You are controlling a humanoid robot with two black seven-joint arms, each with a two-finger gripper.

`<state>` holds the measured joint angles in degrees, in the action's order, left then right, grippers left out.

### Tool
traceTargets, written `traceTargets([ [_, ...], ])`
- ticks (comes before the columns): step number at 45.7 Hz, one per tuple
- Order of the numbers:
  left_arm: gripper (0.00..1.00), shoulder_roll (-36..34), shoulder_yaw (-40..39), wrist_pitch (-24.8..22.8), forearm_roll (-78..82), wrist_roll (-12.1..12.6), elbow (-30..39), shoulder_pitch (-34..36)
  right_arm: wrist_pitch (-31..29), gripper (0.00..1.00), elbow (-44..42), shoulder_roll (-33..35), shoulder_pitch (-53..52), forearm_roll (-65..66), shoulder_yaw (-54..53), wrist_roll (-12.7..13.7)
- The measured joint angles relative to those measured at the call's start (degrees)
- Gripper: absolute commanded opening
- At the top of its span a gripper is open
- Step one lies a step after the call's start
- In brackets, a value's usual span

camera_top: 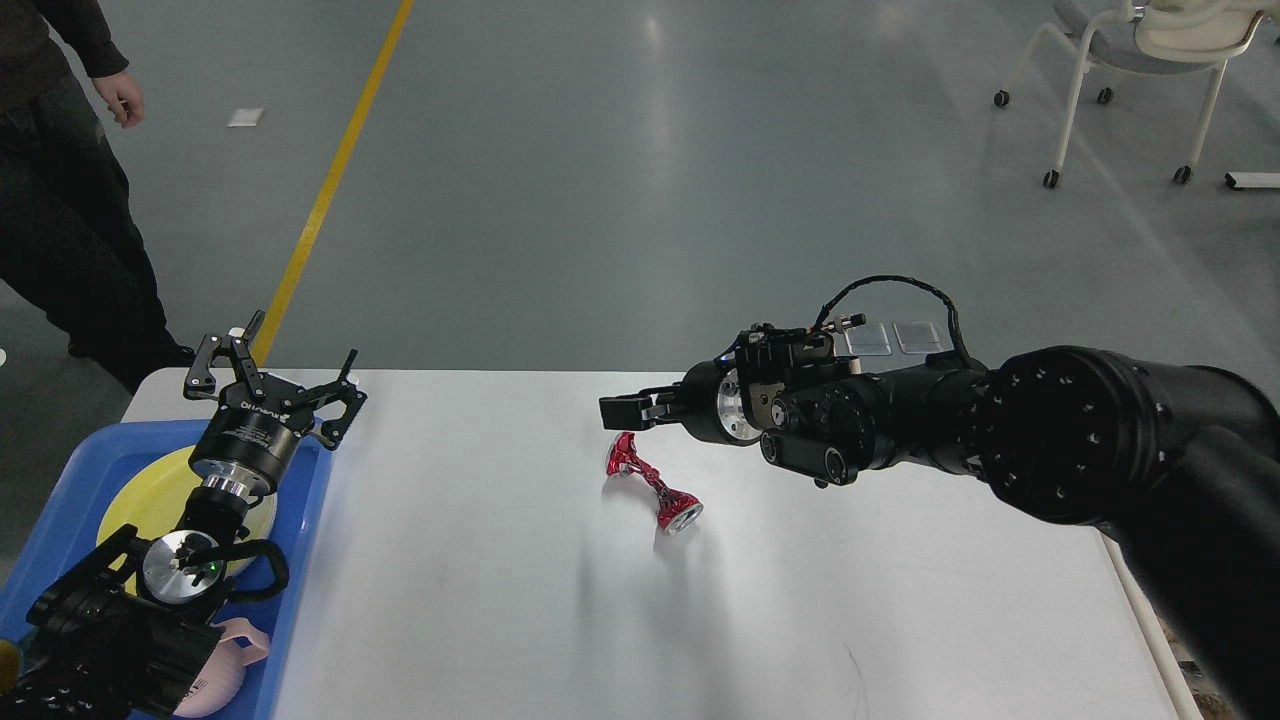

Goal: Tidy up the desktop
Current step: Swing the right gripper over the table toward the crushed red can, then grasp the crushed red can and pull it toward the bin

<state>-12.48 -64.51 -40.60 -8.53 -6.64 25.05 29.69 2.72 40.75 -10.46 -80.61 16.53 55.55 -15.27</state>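
Head view: large white rectangular desktop (640,600) bears crushed red metal can (652,483), centre. Right gripper (625,411) just above can's far end; finger state cannot tell. Left gripper (275,375) splayed, empty, over blue plastic tray (300,560). Step judged: approach to can. Next: descend, clamp can.

Bright, even overhead light; sharp focus, soft shadows, faint floor (640,150) glare.

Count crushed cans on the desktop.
1. The crushed red can lies mid-desktop, just below the right tool. None shows in the blue tray, though the left arm hides part of it.
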Motion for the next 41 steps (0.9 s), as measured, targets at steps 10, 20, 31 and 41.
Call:
traceTargets([
  [10, 1.00, 0.0, 0.0, 0.0, 0.0, 0.0, 0.0, 0.0, 0.0, 1.00, 0.0, 0.2, 0.0, -0.1, -0.1, 0.0],
  [20, 1.00, 0.0, 0.0, 0.0, 0.0, 0.0, 0.0, 0.0, 0.7, 1.00, -0.4, 0.5, 1.1, -0.1, -1.1, 0.0],
  [31, 1.00, 0.0, 0.0, 0.0, 0.0, 0.1, 0.0, -0.1, 5.2, 1.00, -1.5, 0.2, 7.6, -0.1, -1.9, 0.0],
  [41, 1.00, 0.0, 0.1, 0.0, 0.0, 0.1, 0.0, 0.0, 5.7, 1.00, -7.7, -0.2, 13.5, 0.1, -2.0, 0.4],
])
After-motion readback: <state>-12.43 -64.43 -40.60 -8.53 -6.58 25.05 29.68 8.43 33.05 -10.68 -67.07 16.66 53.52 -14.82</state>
